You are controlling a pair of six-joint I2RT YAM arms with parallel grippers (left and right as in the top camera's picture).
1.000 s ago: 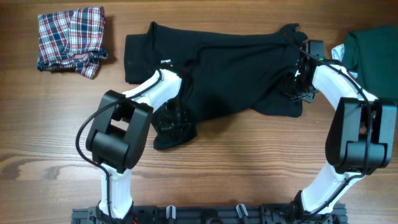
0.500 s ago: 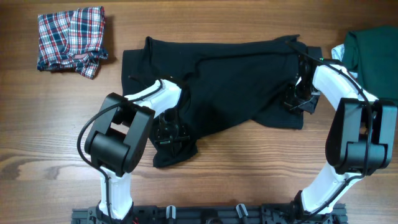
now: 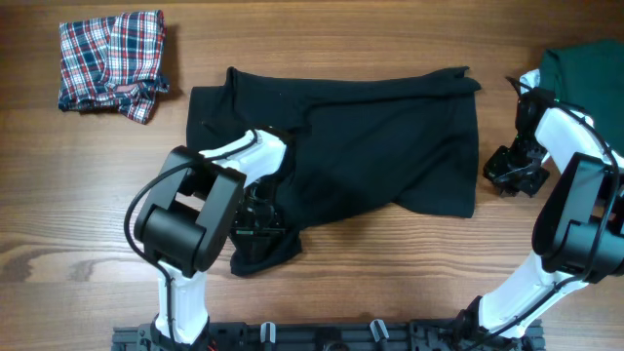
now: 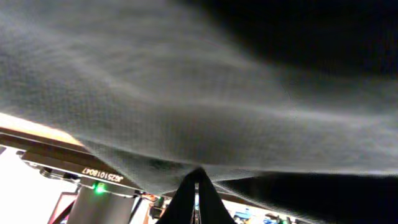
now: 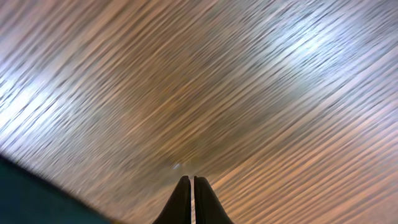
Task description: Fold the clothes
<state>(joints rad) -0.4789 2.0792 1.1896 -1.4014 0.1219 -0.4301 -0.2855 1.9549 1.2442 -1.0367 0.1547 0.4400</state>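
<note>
Black shirt (image 3: 370, 136): spread across mid-table, lower-left corner bunched.
Left gripper (image 4: 196, 177): pinched tight on that bunched corner (cloth fills the wrist view).
Right gripper (image 5: 191, 180): fingers pressed together, empty, over bare table (image 3: 390, 283), just right of the shirt's edge.
Plaid garment (image 3: 112, 60): crumpled, overhead top left.
Green garment (image 3: 585, 88): overhead top right, partly cut off.

Overhead view: bright, even light is falling from above. The wooden table (image 3: 390, 263) is showing sharp grain, and the black shirt (image 3: 390, 136) is swallowing nearly all fold detail. Left wrist view: cloth is filling the frame, out of focus, greying where light grazes it. Right wrist view: wood grain is streaking with blur, with pale glare showing upper right.
</note>
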